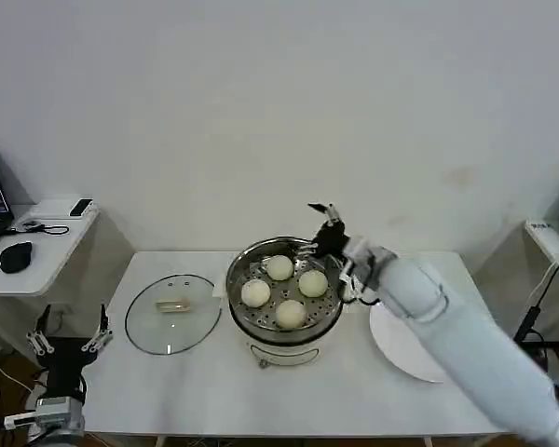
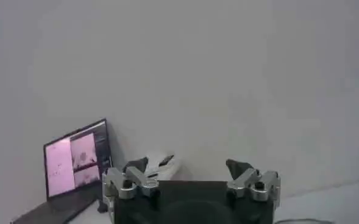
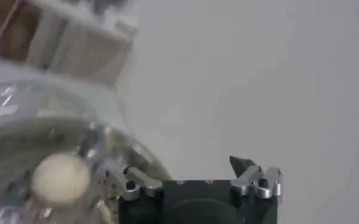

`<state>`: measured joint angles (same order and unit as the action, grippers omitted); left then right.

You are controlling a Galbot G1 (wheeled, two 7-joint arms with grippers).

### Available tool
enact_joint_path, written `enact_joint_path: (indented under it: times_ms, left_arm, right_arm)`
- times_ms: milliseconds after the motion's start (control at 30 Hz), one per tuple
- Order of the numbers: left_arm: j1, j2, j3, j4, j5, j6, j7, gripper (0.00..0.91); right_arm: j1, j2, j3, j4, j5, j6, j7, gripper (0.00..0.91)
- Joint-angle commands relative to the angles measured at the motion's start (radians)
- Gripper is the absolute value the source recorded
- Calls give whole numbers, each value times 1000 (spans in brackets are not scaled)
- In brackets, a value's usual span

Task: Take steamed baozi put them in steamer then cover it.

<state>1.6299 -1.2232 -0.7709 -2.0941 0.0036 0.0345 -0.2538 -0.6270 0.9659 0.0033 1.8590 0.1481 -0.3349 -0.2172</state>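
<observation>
Now all four small round cream-white steamed baozi (image 1: pixel 284 291) sit on the perforated steel tray inside the round shiny stainless-steel steamer (image 1: pixel 245 321); one of them shows as a pale ball (image 3: pixel 60 178) in the right wrist view. Loading looks done, so the remaining thing to handle is the cover (image 1: pixel 173 313), a round clear glass lid with a metal rim and a cream-white bar handle (image 1: pixel 172 304) at its centre, lying flat on the white table (image 1: pixel 224 391) just beside the steamer on its left side, apart from it. Judgement: glass makes it stiff, fairly heavy for its bulk, slippery on the dome and breakable if dropped or knocked on the steel rim; the bar handle is the only sensible hold, pinched across its narrow width from above so the lid hangs level. The right gripper (image 1: pixel 322 210) is above the steamer's far right rim, fingers spread wide and holding nothing. The left gripper (image 1: pixel 70 337) is parked high, well to the left of the lid off the table edge, fingers spread wide and empty. A flat white plate (image 1: pixel 401 349) lies to the steamer's right, partly under the right arm.
</observation>
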Motion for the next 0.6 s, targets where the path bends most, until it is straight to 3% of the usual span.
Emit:
enact_joint_path:
  times_ms: [33,200,333,600]
  left_arm:
    - [-13,25,27,68,192,-56,15,907]
    - [-23,79,38,149,745,-168,59,907]
    - [-62,104,66,209,893,-176,45,907]
    - [-181,197,223,353,1047,-137,63,907]
  right_arm:
    - [-778,396,810,155,-262,394,26,907]
    - [-916,451,896,261,-190,395,-4,907]
    - [-988,460,944,332,-133,351,13,907]
    - [-1052,526,1009,332,-133,372,63,907]
